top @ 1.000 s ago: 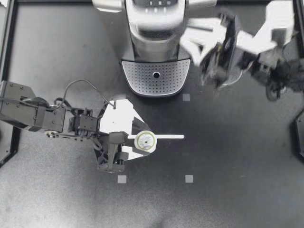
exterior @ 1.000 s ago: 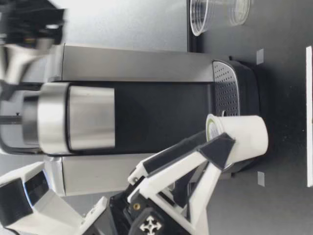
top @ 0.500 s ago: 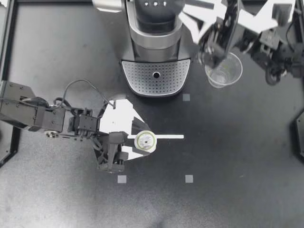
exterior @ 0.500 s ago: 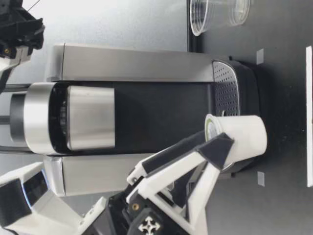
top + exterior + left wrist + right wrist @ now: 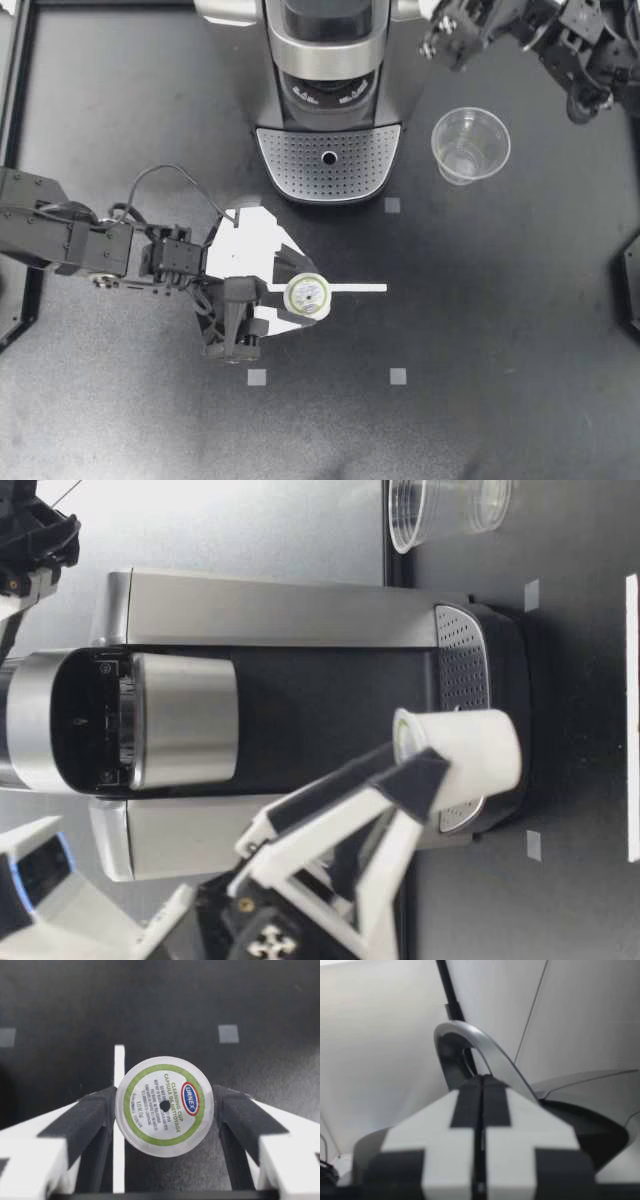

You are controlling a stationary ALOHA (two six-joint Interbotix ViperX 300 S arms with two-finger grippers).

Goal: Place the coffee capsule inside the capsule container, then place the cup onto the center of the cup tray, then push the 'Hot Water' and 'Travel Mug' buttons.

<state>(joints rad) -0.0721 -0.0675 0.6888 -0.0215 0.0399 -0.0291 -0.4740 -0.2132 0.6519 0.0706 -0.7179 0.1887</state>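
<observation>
Black table [image 5: 520, 320] | 1 brewer [image 5: 328, 60] | 1 cup [image 5: 470, 145] | 1 capsule [image 5: 306, 296] gripped by left hand [image 5: 299, 297] | right hand [image 5: 438, 42] closed

The right claw [image 5: 447, 38] has swung off from over the cup [image 5: 470, 145], which now shows whole. It has drawn back beside the head of the machine [image 5: 328, 160], fingers pressed together just short of the handle [image 5: 470, 1042]. The lid [image 5: 325, 25] has gone from closed to raised, baring the dark chamber [image 5: 85, 720]. The left claw [image 5: 300, 296] has lifted the capsule [image 5: 455, 752] a little higher off the table [image 5: 500, 300].
</observation>
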